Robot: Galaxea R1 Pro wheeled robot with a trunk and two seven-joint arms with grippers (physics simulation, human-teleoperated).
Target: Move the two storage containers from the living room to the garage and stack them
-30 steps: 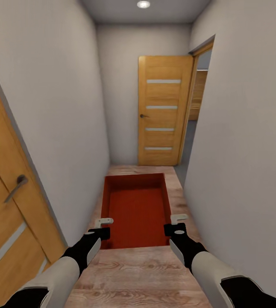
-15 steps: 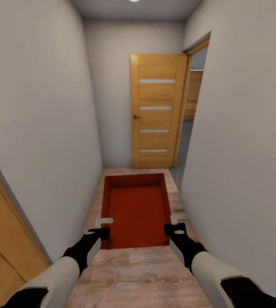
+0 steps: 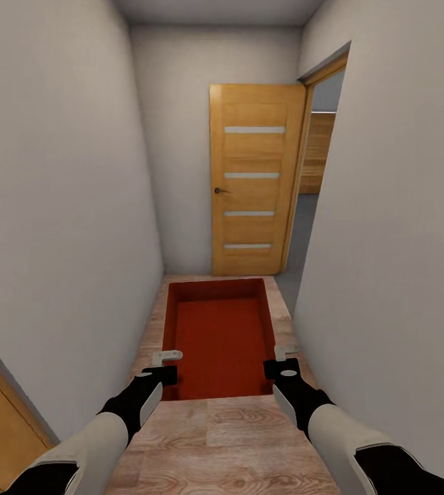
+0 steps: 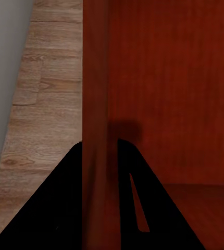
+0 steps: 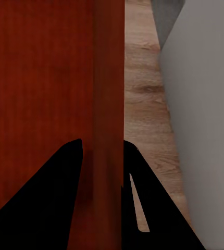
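Hallway door point(image 3: 256, 179) nearer; both claws clamp container point(image 3: 220, 337) walls.

One storage container point(image 3: 220, 338) is in sight, a red-orange rectangular box with low straight walls and a flat bottom, open at the top and empty. It hangs level above the wood-plank floor, its long axis pointing straight ahead, carried between the two grippers. Its left long wall point(image 4: 95, 104) stands upright in the gap between the left gripper's point(image 4: 99, 156) jaws, near the box's nearer end; its right long wall point(image 5: 110, 94) sits likewise between the right gripper's point(image 5: 102, 156) jaws. The fingers seem to press on both walls, though the close views blur the contact itself.
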